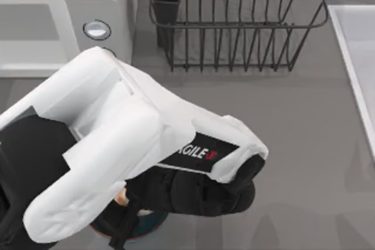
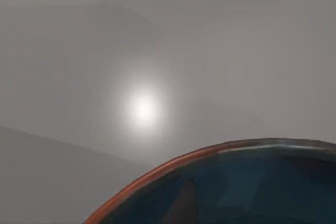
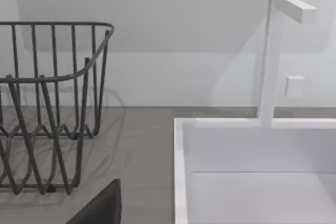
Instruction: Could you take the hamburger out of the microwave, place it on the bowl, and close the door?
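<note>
Teal bowl (image 2: 236,187), seemingly one.

The bowl (image 2: 247,182) looks like glazed ceramic: a glossy teal inside with soft reflections, and a smooth reddish-brown rim. Behind it, the table (image 1: 293,144) is a matt grey surface with a faint grain. The wire rack (image 1: 234,21) is thin black metal rod, smooth and dull. The microwave (image 1: 64,10) is smooth matt white, its knob (image 1: 96,29) shiny silver. The sink (image 3: 252,171) beside the rack is plain smooth white.
</note>
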Tool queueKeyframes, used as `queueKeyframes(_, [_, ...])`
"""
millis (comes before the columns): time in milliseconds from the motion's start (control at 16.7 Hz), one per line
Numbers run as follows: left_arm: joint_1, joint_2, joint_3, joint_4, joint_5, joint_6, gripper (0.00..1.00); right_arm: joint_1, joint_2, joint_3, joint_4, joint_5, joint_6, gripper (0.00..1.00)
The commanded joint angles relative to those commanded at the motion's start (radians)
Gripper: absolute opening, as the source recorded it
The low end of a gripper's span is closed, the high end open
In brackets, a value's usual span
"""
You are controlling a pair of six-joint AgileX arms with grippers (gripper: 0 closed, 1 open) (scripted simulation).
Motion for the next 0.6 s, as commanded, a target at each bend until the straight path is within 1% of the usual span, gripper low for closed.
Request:
queueKeyframes(300, [0.0,0.0,0.0,0.0,0.0,0.0,0.98,0.0,0.0,0.0,0.0,0.0,0.0,1.0])
queueKeyframes(360, [0.0,0.0,0.0,0.0,0.0,0.0,1.0,0.0,0.0,0.0,0.0,0.0,0.0,1.0])
queueKeyframes(600, [0.0,0.0,0.0,0.0,0.0,0.0,1.0,0.0,0.0,0.0,0.0,0.0,0.0,1.0])
